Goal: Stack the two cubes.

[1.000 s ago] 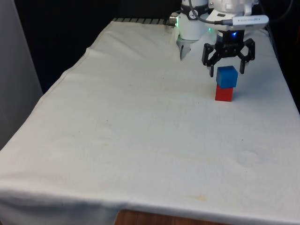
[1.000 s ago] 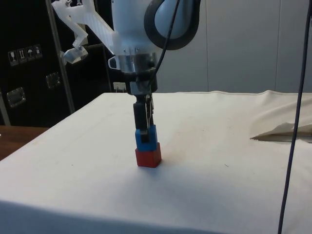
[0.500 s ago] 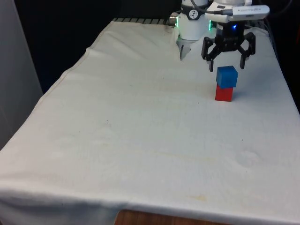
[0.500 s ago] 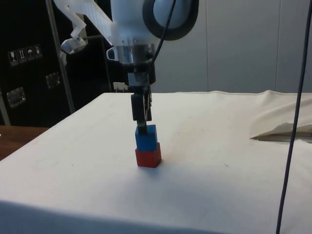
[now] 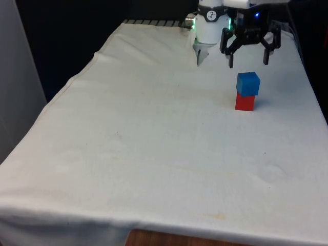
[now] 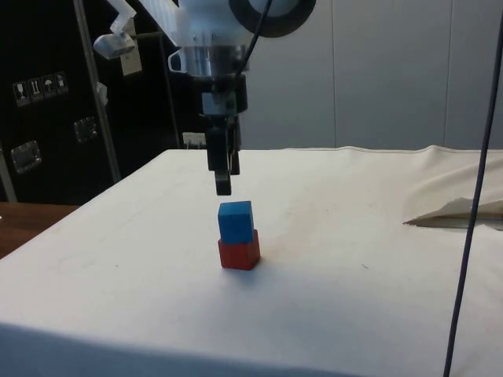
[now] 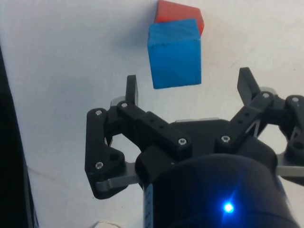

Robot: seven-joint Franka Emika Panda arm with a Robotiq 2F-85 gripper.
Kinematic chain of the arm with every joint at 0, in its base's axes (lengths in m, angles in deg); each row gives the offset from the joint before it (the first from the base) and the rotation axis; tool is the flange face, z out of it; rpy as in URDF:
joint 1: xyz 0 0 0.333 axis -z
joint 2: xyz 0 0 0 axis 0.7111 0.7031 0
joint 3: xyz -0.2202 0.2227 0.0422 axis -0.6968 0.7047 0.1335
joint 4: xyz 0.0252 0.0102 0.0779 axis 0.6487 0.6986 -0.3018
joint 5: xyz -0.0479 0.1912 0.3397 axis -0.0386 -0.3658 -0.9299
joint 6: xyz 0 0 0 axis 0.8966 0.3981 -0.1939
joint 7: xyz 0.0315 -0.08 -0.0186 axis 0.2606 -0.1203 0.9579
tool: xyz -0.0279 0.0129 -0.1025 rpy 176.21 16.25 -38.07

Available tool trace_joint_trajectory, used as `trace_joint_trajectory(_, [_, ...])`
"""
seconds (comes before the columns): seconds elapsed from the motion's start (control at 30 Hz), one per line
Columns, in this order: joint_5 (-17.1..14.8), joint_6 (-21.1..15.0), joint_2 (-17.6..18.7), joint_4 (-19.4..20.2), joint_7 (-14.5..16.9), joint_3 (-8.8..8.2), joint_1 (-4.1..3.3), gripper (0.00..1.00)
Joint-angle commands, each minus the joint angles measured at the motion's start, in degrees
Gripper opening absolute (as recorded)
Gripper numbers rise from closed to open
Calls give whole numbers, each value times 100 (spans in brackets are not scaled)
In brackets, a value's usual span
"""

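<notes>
A blue cube (image 5: 248, 83) rests on top of a red cube (image 5: 245, 102) on the white cloth, at the front view's right far side. The same stack appears in the side view, blue cube (image 6: 236, 221) over red cube (image 6: 239, 254). My gripper (image 5: 248, 63) hangs open above the stack, clear of it, fingers spread wide with nothing between them. In the side view the gripper (image 6: 222, 188) ends just above the blue cube's top. The wrist view looks down past the open gripper (image 7: 188, 84) onto the blue cube (image 7: 174, 53) and a sliver of the red cube (image 7: 179, 14).
The white cloth (image 5: 154, 133) spreads wide towards the front view's left and near side. A fold of cloth (image 6: 456, 210) rises at the side view's right. A thin dark cable (image 6: 470, 228) hangs down near that fold.
The gripper has risen straight up from around the blue cube, staying open. The stack of two cubes has not moved.
</notes>
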Motion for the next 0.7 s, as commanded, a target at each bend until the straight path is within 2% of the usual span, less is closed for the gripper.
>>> trace_joint_trajectory(0.0, [-80,92,-52,-29,40,17,6,100])
trace_joint_trajectory(0.1, [-23,74,-92,-23,6,0,0,100])
trace_joint_trajectory(0.13, [-103,166,-138,-52,46,17,6,100])
trace_joint_trajectory(0.6, [-97,481,-441,-172,6,6,6,100])
trace_joint_trajectory(0.67, [-57,435,-453,-155,-6,0,6,100])
